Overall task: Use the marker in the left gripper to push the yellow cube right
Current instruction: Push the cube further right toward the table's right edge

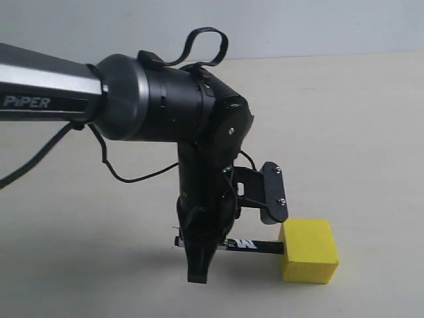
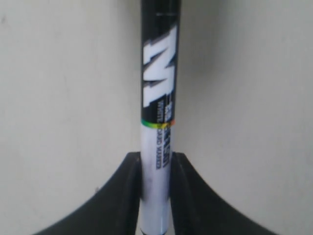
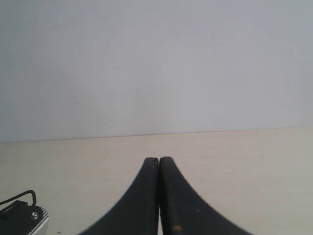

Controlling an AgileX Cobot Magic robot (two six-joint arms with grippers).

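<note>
The yellow cube [image 1: 309, 250] rests on the pale table at the lower right of the exterior view. The marker [image 1: 250, 245] lies level just above the table, its black end touching the cube's left face. My left gripper [image 1: 199, 246] points down and is shut on the marker's white barrel. In the left wrist view the marker [image 2: 159, 93] runs straight out from between the black fingers [image 2: 182, 171] of the left gripper [image 2: 155, 161]; the cube is out of that view. My right gripper [image 3: 159, 161] is shut with nothing in it, over bare table.
The thick black arm [image 1: 165, 106] with its looped cable [image 1: 205, 46] spans the upper left of the exterior view. A small black-and-white device [image 3: 22, 218] sits by a corner of the right wrist view. A grey wall [image 3: 156, 63] stands behind the table.
</note>
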